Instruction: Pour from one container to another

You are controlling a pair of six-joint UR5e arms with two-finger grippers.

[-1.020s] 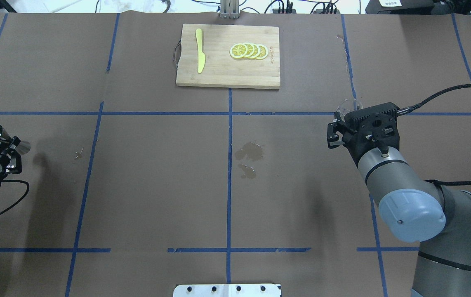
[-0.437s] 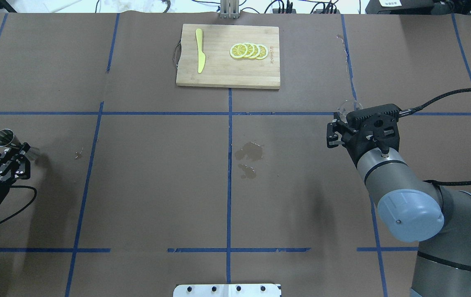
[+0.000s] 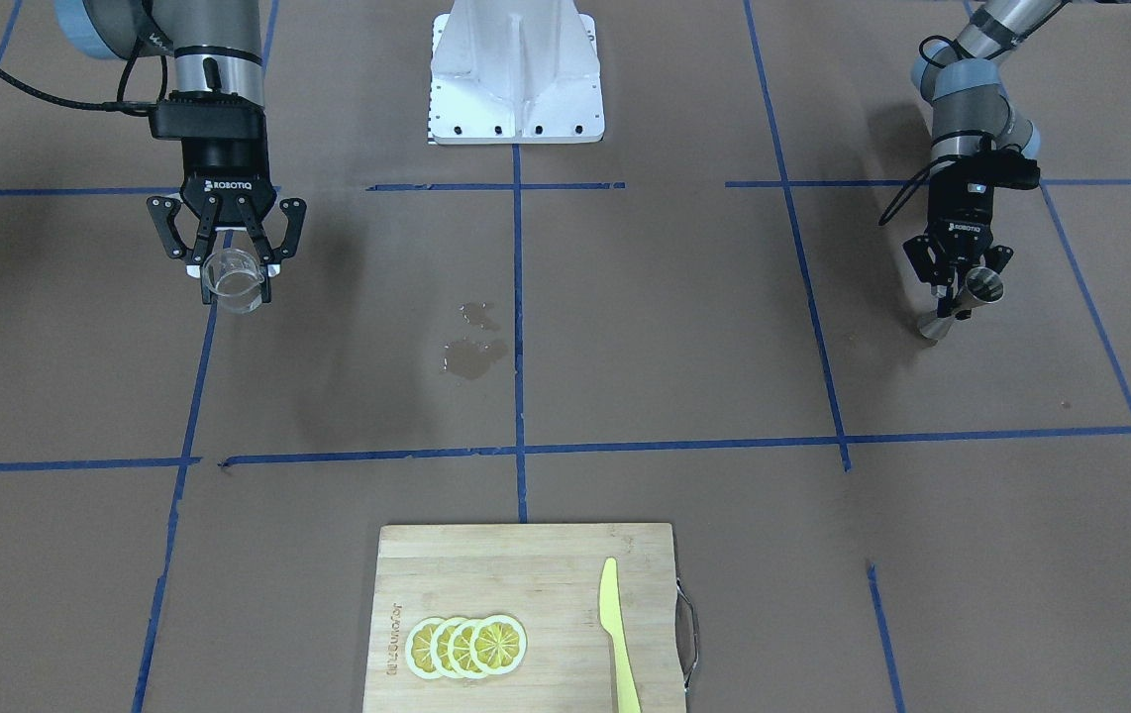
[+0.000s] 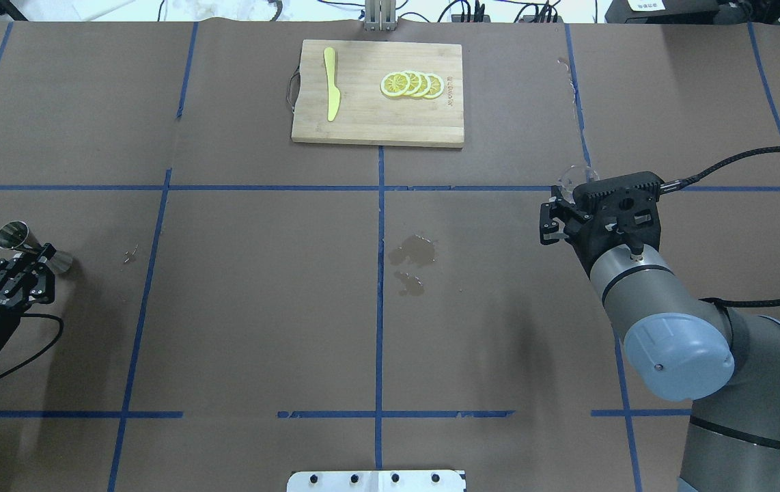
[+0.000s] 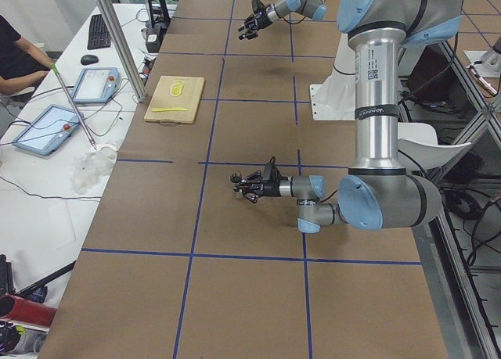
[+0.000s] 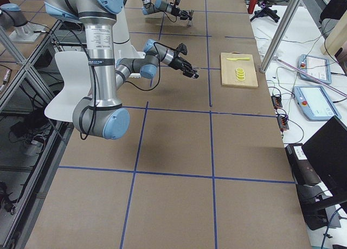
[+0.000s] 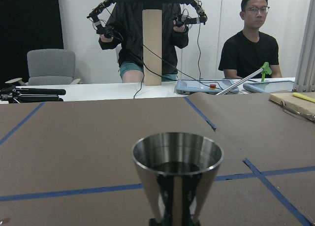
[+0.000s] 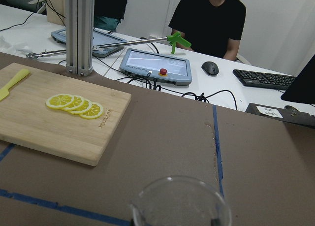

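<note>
Steel hourglass jigger (image 4: pixel 29 244), shiny, clamped in left gripper (image 4: pixel 37 258); clear round cup (image 3: pixel 230 268) grasped by right gripper (image 3: pixel 236 288), well apart from spill (image 3: pixel 471 356).

Brown table (image 4: pixel 260 307), blue tape grid (image 4: pixel 379 342). Tan board (image 4: pixel 376 123) at 12 o'clock: yellow lemon slices (image 4: pixel 412 84), lime-yellow knife (image 4: pixel 330 85). Silver jigger (image 4: pixel 18 237), clear cup (image 3: pixel 232 277).
</note>
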